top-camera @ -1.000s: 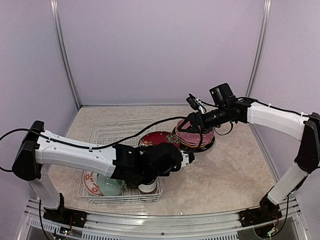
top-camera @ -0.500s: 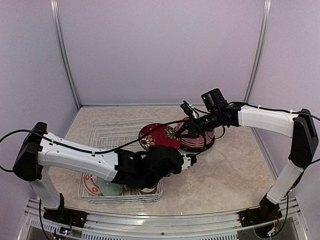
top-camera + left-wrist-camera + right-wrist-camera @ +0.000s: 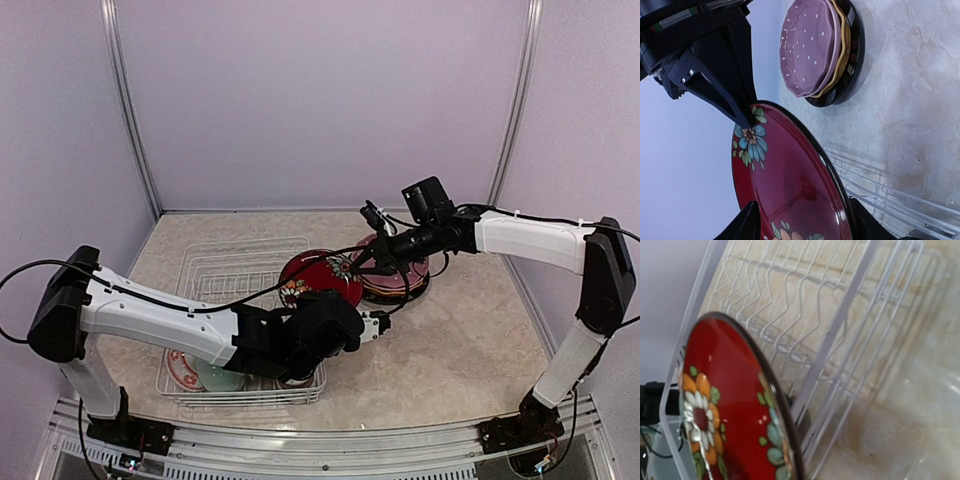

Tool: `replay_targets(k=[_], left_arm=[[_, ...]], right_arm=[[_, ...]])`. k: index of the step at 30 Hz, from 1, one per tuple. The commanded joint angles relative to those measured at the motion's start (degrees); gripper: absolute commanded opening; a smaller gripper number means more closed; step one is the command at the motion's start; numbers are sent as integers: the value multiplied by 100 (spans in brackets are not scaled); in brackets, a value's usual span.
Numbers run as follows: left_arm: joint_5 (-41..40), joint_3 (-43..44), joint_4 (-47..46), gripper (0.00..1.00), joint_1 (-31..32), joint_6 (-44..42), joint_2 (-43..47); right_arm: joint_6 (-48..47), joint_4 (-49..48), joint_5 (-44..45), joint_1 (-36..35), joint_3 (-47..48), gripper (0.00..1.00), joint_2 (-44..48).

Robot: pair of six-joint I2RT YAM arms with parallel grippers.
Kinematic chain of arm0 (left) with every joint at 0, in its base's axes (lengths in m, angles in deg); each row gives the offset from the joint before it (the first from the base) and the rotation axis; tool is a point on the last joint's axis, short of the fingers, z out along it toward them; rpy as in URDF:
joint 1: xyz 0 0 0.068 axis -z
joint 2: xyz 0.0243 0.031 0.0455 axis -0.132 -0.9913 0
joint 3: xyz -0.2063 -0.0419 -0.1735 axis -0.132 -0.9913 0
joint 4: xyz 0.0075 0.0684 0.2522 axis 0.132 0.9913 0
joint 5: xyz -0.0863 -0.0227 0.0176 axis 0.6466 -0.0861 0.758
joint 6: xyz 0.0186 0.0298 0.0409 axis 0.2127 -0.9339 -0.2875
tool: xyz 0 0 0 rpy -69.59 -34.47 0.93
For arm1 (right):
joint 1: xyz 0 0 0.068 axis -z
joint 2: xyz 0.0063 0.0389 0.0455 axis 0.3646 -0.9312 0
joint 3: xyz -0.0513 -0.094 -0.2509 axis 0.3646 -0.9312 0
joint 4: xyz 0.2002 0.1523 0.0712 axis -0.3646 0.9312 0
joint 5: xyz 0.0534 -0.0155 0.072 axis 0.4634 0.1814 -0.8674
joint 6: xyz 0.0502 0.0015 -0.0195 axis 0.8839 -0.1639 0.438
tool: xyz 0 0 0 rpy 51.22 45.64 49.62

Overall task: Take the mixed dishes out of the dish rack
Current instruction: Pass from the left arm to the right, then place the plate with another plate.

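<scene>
My right gripper (image 3: 744, 119) is closed tight on the rim of the dark red floral bowl (image 3: 790, 175). The thin black tips bite the edge just beside a painted blue flower, so this hand is the one that carries the bowl. My left gripper (image 3: 802, 222) is at the opposite side of the same bowl with its jaws standing apart. In the left wrist view its two fingers (image 3: 746, 225) show at either side of the red face, and I cannot tell if they touch the ceramic at all. The bowl is off the table and tilted up on its edge, with the flowered inside facing toward my left arm. From the top camera it hangs over the right side of the dish rack (image 3: 215, 262), between the rack and a stack of plates. In the right wrist view the bowl fills the lower left corner, and the white wire dividers of the rack are behind it. The stack lies flat on the table (image 3: 470, 340), just to the right of the bowl. It has the pink dotted plate (image 3: 807, 47) on top, the yellow plate (image 3: 841, 42) under it and the black plate (image 3: 856, 50) at the bottom. Farther out, in the near end of the rack and partly under my left arm, I see the pale-green bowl (image 3: 215, 375) and beside it the red-patterned white bowl (image 3: 180, 365).
</scene>
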Motion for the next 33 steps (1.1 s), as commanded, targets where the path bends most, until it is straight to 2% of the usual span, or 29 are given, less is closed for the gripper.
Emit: replay_targets(k=[1, 5, 9, 12, 14, 25, 33], left_arm=[[-168, -106, -193, 59, -33, 95, 214], [-118, -151, -153, 73, -33, 226, 333], [-72, -214, -123, 82, -33, 379, 460], [-17, -242, -35, 94, -53, 613, 616], [41, -198, 192, 98, -94, 870, 736], [570, 157, 1910, 99, -460, 2975, 1479], [898, 55, 2319, 99, -786, 3822, 2137]], right_arm=[[-115, -211, 115, 291, 3, 0, 231], [-138, -258, 108, 693, -45, 0, 293], [-203, -264, 149, 1053, -85, 0, 365], [-287, -223, 173, 1350, -85, 0, 400], [-382, -159, 301, 1546, -83, 0, 387], [-552, -421, 822, 2407, -370, 0, 97], [-531, -685, 916, 2600, -338, 0, -372]])
